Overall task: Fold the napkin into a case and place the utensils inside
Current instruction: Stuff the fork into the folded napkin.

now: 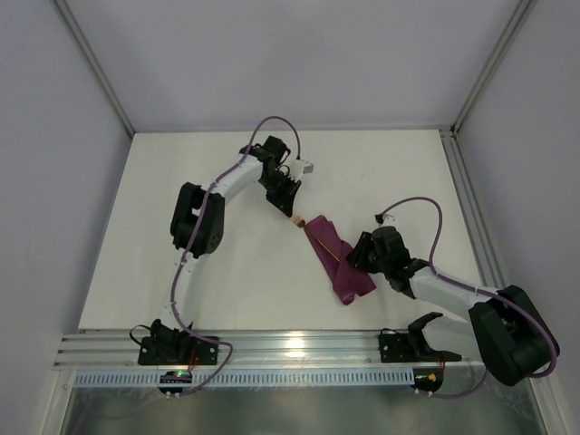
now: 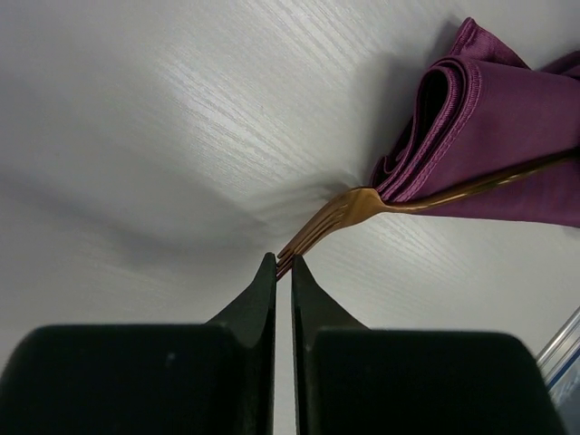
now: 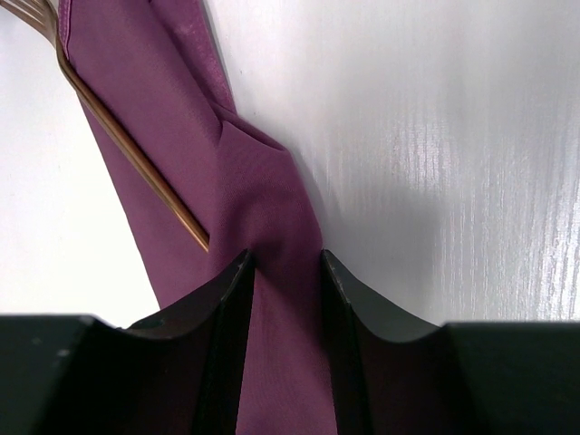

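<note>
Your left arm reaches over the white table (image 1: 181,227) toward its middle. Your left gripper (image 2: 283,263) sits low at the tine end of the fork (image 2: 362,201). In the left wrist view its two black fingers (image 2: 254,299) are pressed almost together. The tine tips run into the thin slit between them, so you are pinching the fork by its tips.

The fork is slim and copper-coloured, and its neck curves up off the tabletop. Its handle runs off to the right and lies along the napkin (image 2: 507,127).

The napkin is plum-purple and plain, with a slight sheen and a stitched hem. It is folded into a narrow, many-layered oblong. At the end facing the left wrist camera the layers curl round into an open, rolled mouth. From above it lies slantwise in the middle of the table between your two grippers. Its far end is toward the left one and its near end toward the right.

In the right wrist view the handle shows as a thin coppery line on top of the cloth. It stops just beside one finger, and you cannot tell whether it ends there or slips under a fold.

Your right gripper (image 3: 283,267) is closing on the napkin's right edge. Its jaws stand partly apart, and the bunched cloth fills the gap and touches both fingers.
</note>
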Tool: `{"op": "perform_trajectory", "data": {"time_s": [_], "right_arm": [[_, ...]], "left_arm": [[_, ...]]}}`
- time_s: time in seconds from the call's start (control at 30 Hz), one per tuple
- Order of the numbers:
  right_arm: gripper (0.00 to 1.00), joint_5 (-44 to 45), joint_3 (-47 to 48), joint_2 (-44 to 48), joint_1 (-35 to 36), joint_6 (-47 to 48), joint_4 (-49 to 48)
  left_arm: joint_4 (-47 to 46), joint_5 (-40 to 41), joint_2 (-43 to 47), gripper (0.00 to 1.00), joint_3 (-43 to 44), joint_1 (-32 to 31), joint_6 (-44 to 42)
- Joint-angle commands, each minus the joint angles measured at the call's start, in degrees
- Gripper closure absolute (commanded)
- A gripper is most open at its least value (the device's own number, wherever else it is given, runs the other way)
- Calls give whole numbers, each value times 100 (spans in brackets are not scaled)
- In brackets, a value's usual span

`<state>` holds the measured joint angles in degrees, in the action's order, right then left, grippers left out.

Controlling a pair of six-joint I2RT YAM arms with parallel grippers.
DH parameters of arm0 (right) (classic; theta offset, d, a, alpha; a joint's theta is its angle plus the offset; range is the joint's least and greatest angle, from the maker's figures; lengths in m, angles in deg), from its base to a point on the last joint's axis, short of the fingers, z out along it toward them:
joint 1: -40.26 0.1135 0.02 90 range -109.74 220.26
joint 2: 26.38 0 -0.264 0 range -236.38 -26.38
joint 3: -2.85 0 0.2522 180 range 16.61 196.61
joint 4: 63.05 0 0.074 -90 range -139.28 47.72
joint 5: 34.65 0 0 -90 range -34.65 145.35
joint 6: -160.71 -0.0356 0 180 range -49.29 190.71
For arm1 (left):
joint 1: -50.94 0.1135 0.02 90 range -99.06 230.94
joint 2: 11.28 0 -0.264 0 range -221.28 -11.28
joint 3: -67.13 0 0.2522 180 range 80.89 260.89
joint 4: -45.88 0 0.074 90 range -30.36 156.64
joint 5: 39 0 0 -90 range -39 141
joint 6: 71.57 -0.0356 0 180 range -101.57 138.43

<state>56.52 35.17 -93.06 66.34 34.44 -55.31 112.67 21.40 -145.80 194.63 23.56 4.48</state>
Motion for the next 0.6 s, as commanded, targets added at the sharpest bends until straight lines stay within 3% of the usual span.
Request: {"op": "perform_trajectory", "data": {"time_s": [0.0, 0.23, 0.57], "right_arm": [[61, 85, 59, -170, 28, 120, 224], [62, 59, 59, -214, 28, 120, 198], [64, 68, 86, -249, 28, 155, 180]], "left_arm": [[-39, -195, -22, 100, 26, 13, -37], [-75, -301, 92, 100, 149, -127, 69], [479, -309, -241, 100, 1098, -505, -90]]}}
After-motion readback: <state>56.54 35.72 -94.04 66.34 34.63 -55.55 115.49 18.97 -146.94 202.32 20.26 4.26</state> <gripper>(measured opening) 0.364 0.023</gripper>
